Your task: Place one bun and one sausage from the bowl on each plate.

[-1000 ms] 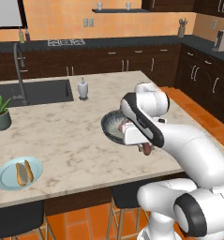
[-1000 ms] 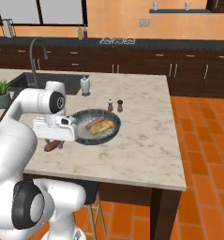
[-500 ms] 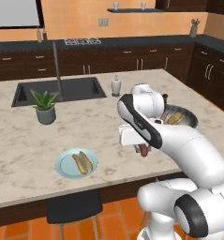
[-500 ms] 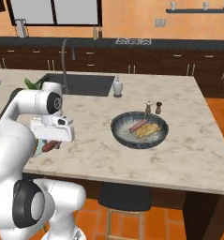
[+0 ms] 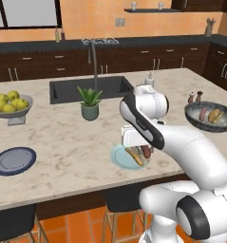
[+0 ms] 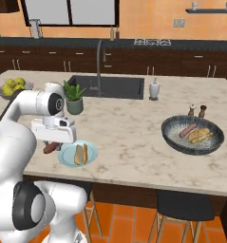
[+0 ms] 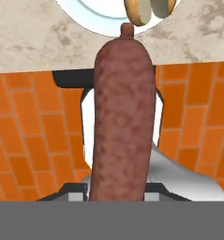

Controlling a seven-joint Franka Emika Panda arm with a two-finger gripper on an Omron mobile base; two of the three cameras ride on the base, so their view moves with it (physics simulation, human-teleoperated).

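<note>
The gripper is clamped on a sausage, held just above the near edge of the counter. From the hand camera the sausage runs lengthwise up the middle of the picture, its tip reaching toward the rim of the pale blue plate at twelve o'clock, with the cut end of a bun lying on that plate. Below the counter edge that same camera catches orange floor tiles and a dark stool seat.

From the right base camera the held sausage pokes out at nine o'clock of the pale plate, just beside its rim, and the bun sits plainly on the plate. From the left base camera the arm's white hand covers part of the plate, so the sausage shows only as a dark stub beside the bun.

The dark grey bowl stands well apart, at three o'clock of the plate, with a second sausage and a second bun inside it. The left base camera takes in the navy plate, bare, at nine o'clock along the near edge, and a pedestal bowl of yellow-green fruit behind it. A potted plant stands before the sink.
</note>
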